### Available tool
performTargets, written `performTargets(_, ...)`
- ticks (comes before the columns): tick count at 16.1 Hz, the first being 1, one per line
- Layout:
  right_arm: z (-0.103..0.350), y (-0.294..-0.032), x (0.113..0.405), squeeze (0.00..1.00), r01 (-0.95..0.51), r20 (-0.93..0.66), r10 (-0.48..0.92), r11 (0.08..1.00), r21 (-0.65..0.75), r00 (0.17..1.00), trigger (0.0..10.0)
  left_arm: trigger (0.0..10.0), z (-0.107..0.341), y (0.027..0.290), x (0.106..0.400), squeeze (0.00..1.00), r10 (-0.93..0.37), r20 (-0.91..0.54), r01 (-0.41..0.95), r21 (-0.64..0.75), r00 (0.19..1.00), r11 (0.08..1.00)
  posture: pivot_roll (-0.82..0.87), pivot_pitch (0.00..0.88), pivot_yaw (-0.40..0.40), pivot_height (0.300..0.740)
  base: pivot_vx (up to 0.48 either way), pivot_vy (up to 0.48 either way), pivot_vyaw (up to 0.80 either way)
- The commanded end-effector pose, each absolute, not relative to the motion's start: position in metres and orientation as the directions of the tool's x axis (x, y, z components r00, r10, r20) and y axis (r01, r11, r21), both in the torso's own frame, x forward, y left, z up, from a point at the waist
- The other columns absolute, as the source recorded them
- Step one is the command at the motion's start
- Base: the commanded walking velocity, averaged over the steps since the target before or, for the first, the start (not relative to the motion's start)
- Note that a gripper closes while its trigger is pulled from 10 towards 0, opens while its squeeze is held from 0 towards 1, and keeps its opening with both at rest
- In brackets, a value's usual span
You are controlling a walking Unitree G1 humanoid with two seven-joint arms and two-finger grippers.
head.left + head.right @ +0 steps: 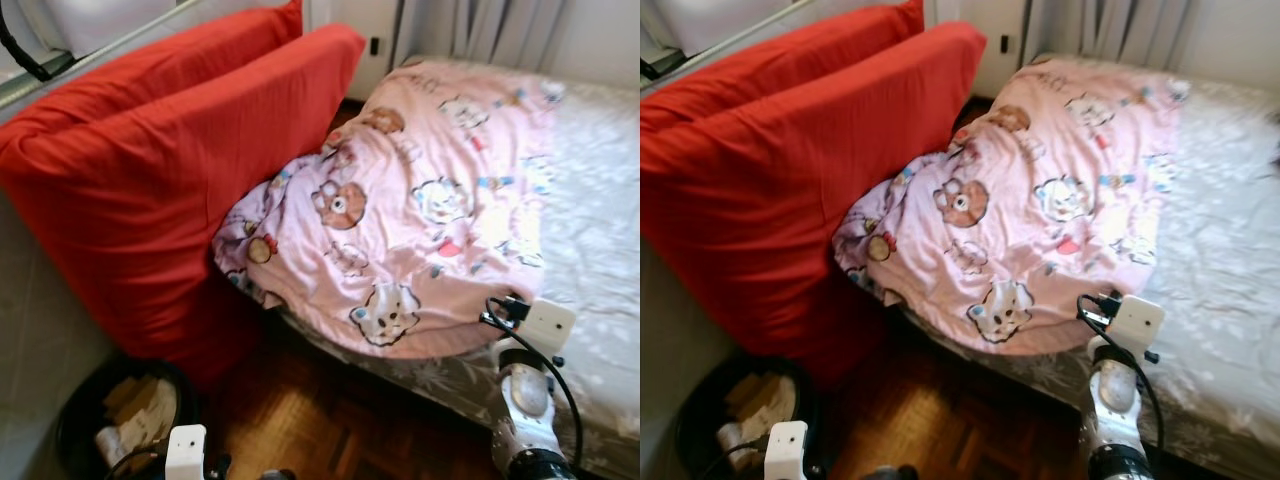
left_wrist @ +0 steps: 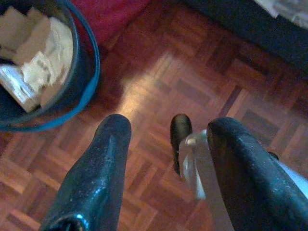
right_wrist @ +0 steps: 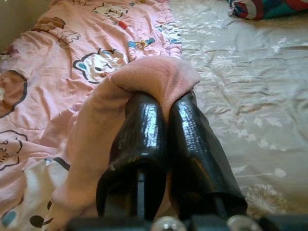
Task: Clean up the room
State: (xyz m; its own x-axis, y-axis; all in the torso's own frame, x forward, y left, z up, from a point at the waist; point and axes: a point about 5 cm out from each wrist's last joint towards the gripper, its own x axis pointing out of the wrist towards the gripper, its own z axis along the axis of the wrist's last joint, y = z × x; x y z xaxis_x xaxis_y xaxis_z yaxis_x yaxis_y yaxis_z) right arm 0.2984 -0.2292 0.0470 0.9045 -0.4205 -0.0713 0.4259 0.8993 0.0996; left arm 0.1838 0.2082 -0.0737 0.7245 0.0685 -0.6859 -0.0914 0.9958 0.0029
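Right gripper (image 3: 161,103) — fingers clamped on pink cartoon blanket (image 1: 420,200) hem, at near mattress (image 1: 600,230) edge. Left gripper (image 2: 168,144) — spread, empty, above parquet near wastebasket (image 2: 91,67). Risk: thin fold slipping free under pull; blanket dragging onto floor.

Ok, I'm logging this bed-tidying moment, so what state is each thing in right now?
Blanket: rumpled on the bed, its edge pinched and lifted.
Right gripper: shut on the blanket.
Left gripper: open, empty, low over the floor.
Bin: open, holding paper scraps.
Red cushions: upright, leaning at the wall.
Sheet: uncovered on the right.
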Motion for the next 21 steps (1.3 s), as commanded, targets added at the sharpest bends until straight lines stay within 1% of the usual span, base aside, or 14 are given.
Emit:
performTargets(1, 0.037, -0.238, 0.292, 0.0, 0.491, -0.138, -0.476, 0.864, 0.107, 0.868, 10.0, 10.0, -0.077, 0.211, 0.178, 0.0, 0.082, -0.704, -0.098, 0.018, 0.706, 0.995, 0.05, 0.106, 0.029, 0.74, 0.0, 0.0, 0.0)
performTargets(3, 0.031, -0.242, 0.287, 0.0, 0.521, -0.178, -0.502, 0.849, 0.083, 0.846, 10.0, 10.0, -0.077, 0.21, 0.178, 0.0, 0.081, -0.704, -0.097, 0.018, 0.706, 0.995, 0.05, 0.106, 0.029, 0.74, 0.0, 0.0, 0.0)
performTargets(4, 0.018, -0.246, 0.279, 0.0, 0.565, -0.272, -0.524, 0.82, 0.096, 0.807, 10.0, 10.0, -0.077, 0.21, 0.178, 0.0, 0.08, -0.705, -0.095, 0.018, 0.705, 0.995, 0.05, 0.107, 0.029, 0.74, 0.0, 0.0, 0.0)
performTargets(5, 0.009, -0.249, 0.272, 0.0, 0.601, -0.333, -0.543, 0.793, 0.099, 0.771, 10.0, 10.0, -0.077, 0.209, 0.178, 0.0, 0.077, -0.705, -0.093, 0.016, 0.705, 0.996, 0.05, 0.107, 0.029, 0.74, 0.0, 0.0, 0.0)
performTargets(6, -0.004, -0.252, 0.262, 0.0, 0.643, -0.417, -0.554, 0.758, 0.104, 0.72, 10.0, 10.0, -0.077, 0.208, 0.178, 0.0, 0.071, -0.704, -0.085, 0.016, 0.707, 0.996, 0.05, 0.109, 0.029, 0.74, 0.0, 0.0, 0.0)
performTargets(8, -0.02, -0.251, 0.249, 0.0, 0.676, -0.525, -0.534, 0.728, 0.114, 0.663, 10.0, 10.0, -0.077, 0.207, 0.178, 0.0, 0.067, -0.705, -0.078, 0.017, 0.706, 0.997, 0.05, 0.109, 0.028, 0.74, 0.0, 0.0, 0.0)
performTargets(10, -0.038, -0.25, 0.231, 0.0, 0.729, -0.632, -0.504, 0.668, 0.146, 0.589, 10.0, 10.0, -0.077, 0.206, 0.179, 0.0, 0.064, -0.705, -0.075, 0.016, 0.706, 0.997, 0.05, 0.107, 0.029, 0.74, 0.0, 0.0, 0.0)
performTargets(12, -0.046, -0.256, 0.218, 0.0, 0.755, -0.671, -0.507, 0.645, 0.122, 0.541, 10.0, 10.0, -0.077, 0.207, 0.179, 0.0, 0.064, -0.703, -0.071, 0.019, 0.708, 0.997, 0.05, 0.109, 0.032, 0.74, 0.0, 0.0, 0.0)
performTargets(13, -0.047, -0.257, 0.216, 0.0, 0.757, -0.674, -0.51, 0.643, 0.115, 0.535, 10.0, 10.0, -0.077, 0.207, 0.179, 0.0, 0.064, -0.703, -0.071, 0.019, 0.708, 0.997, 0.05, 0.109, 0.033, 0.74, 0.0, 0.0, 0.0)
performTargets(15, -0.054, -0.261, 0.205, 0.0, 0.782, -0.713, -0.493, 0.611, 0.124, 0.498, 10.0, 10.0, -0.075, 0.209, 0.18, 0.0, 0.063, -0.699, -0.068, 0.021, 0.713, 0.997, 0.05, 0.109, 0.035, 0.74, 0.0, 0.0, 0.0)
performTargets(18, -0.055, -0.263, 0.202, 0.0, 0.787, -0.724, -0.487, 0.604, 0.125, 0.488, 10.0, 10.0, -0.074, 0.212, 0.181, 0.0, 0.064, -0.694, -0.068, 0.023, 0.718, 0.997, 0.05, 0.11, 0.037, 0.74, 0.0, 0.0, 0.0)
performTargets(21, -0.053, -0.268, 0.204, 0.0, 0.797, -0.718, -0.489, 0.585, 0.151, 0.495, 10.0, 10.0, -0.073, 0.21, 0.184, 0.0, 0.064, -0.687, -0.063, 0.027, 0.724, 0.998, 0.05, 0.11, 0.04, 0.74, 0.0, 0.0, 0.0)
